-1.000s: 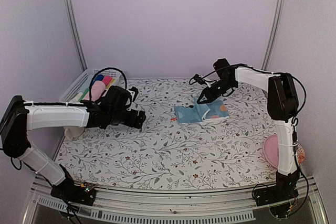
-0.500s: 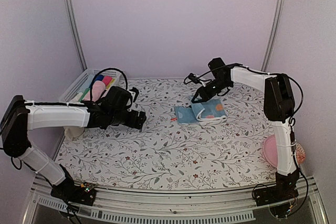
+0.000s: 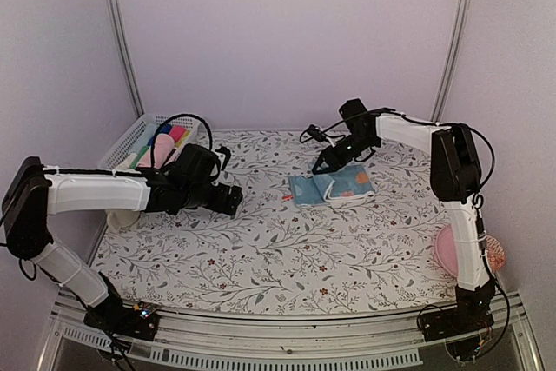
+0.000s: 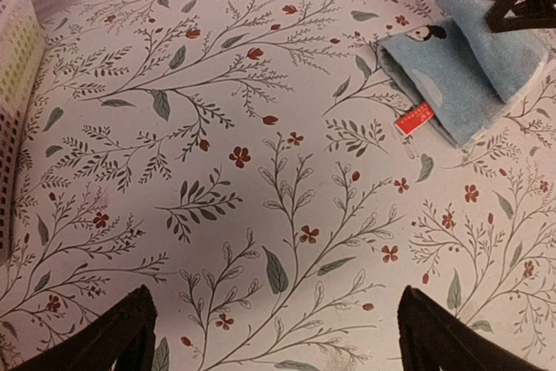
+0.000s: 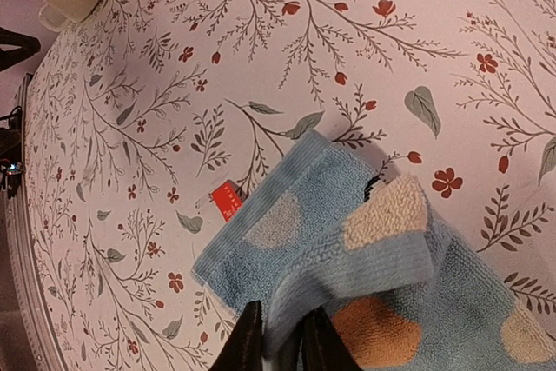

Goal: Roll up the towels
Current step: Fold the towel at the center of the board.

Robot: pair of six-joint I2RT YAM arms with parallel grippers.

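The right gripper (image 5: pixel 280 323) pinches the blue towel (image 5: pixel 304 215) (toward the far edge of the table (image 3: pixel 261 258)). The left gripper (image 4: pixel 274 310) is wide open.

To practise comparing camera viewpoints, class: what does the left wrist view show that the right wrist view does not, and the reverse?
Only the left wrist view: a close view of the left gripper, jaws wide open above the floral tablecloth. Only the right wrist view: the orange patch on the light blue towel. Both: that towel, its red tag, and the right gripper pinching a raised fold of it.
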